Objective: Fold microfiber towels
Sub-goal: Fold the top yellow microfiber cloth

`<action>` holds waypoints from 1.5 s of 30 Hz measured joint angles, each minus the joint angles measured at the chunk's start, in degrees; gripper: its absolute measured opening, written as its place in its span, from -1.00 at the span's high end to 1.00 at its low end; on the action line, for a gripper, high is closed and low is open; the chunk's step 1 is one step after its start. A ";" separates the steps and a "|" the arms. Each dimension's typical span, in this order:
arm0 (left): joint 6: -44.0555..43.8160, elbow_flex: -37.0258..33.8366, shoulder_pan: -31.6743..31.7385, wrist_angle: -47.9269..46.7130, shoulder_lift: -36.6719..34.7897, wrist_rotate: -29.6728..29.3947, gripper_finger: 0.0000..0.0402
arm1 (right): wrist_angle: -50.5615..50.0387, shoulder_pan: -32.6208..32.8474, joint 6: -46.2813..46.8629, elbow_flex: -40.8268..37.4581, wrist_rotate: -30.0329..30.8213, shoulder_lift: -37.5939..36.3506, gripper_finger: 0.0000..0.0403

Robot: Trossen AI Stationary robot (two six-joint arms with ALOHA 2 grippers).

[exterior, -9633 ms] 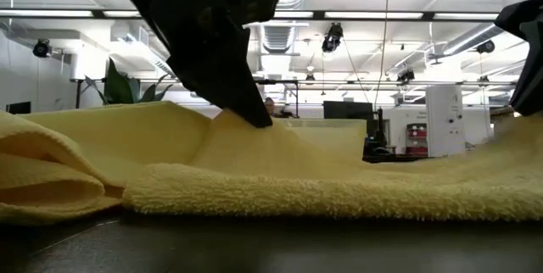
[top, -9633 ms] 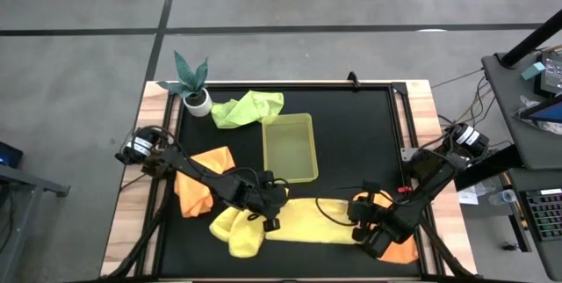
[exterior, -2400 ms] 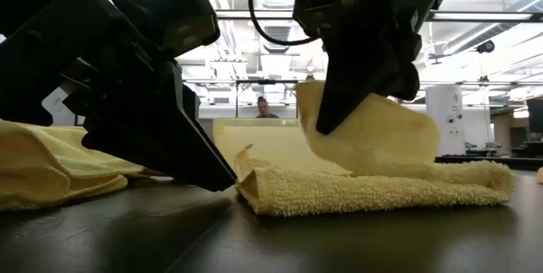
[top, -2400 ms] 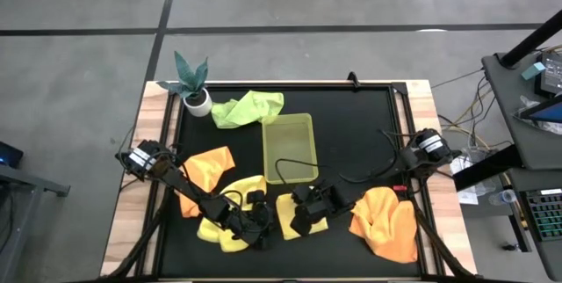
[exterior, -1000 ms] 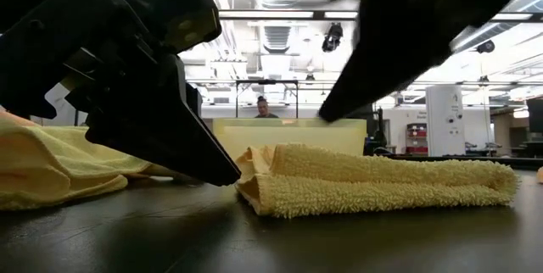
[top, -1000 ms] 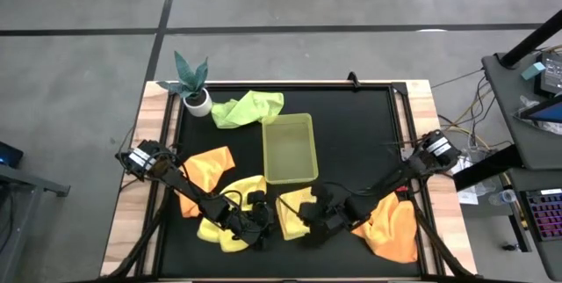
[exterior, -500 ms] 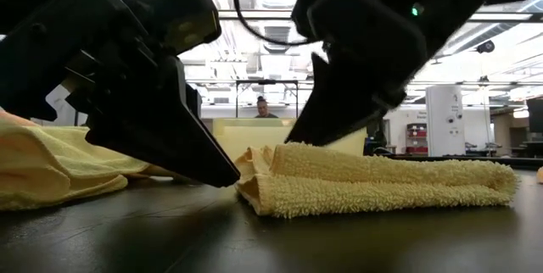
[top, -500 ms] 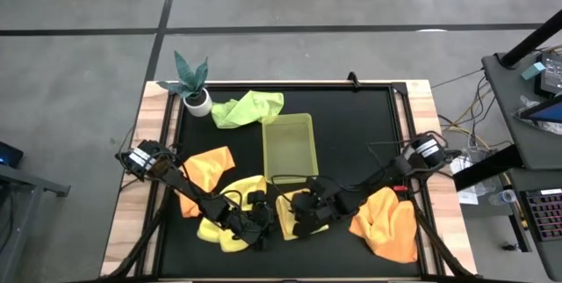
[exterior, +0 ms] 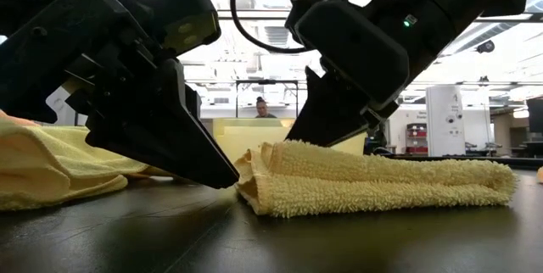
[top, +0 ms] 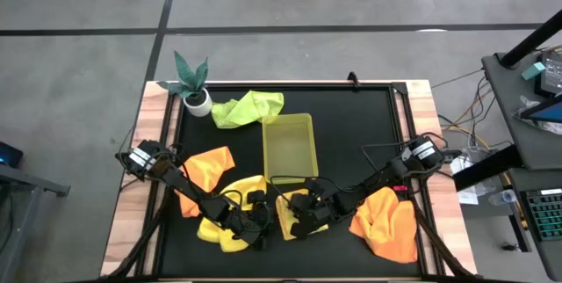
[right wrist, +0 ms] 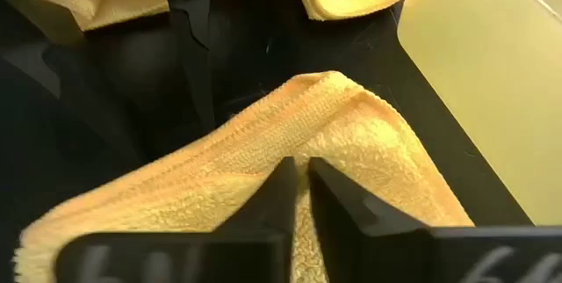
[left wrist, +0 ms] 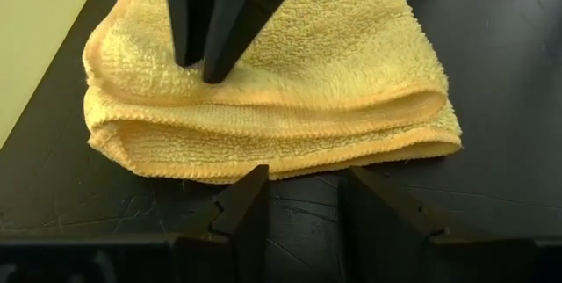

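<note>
Right tool pressing the folded yellow towel, left tool waiting beside it

The right tool, fingers together, rests on the folded yellow towel lying on the table just before the tray; the left tool, fingers apart and empty, sits at its edge. Judged risk: lifting away could snag the nap and pull the fold open.

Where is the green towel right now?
In the high view the green towel lies at the table's far left, between the potted plant and the tray.
</note>
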 joint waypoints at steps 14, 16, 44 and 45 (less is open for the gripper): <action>0.00 0.00 0.00 -0.01 0.02 0.00 0.30 | 4.51 0.92 -3.88 2.59 -2.11 -0.02 0.96; 0.00 0.00 0.00 -0.02 0.01 0.00 0.30 | 4.43 0.90 -4.05 2.75 -2.15 -0.02 0.96; 0.04 -0.26 0.00 -0.10 0.01 -0.26 0.30 | -5.49 -0.33 6.81 4.79 2.81 4.72 0.17; 0.04 -0.26 0.00 -0.10 0.02 -0.26 0.30 | -5.47 -0.33 6.79 4.83 2.73 4.76 0.23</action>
